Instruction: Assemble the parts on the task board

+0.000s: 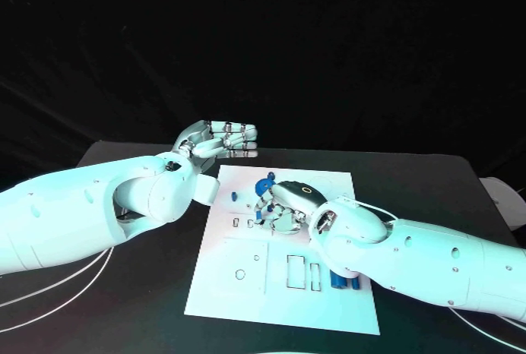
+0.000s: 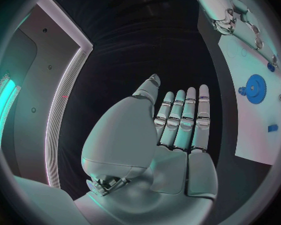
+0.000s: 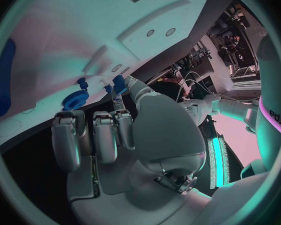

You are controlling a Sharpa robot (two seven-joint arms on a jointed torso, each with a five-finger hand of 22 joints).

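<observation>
Over the white task board (image 1: pixel 247 274), the right hand (image 1: pixel 287 210) pinches a small blue part (image 3: pixel 118 83) near the blue gear (image 1: pixel 263 188). Beyond the board's far left corner, the left hand (image 1: pixel 220 137) hangs empty, fingers straight.

Left arm entering from the left edge, bent at the wrist; left hand (image 1: pixel 220 138) raised, palm (image 2: pixel 147 150) open, fingers (image 2: pixel 187 117) straight, side by side, holding nothing. Right arm reaching in from the right edge; right hand (image 1: pixel 287 206) lowered, palm down, fingertips (image 3: pixel 118 85) pinching a small blue part (image 3: pixel 120 82).
</observation>
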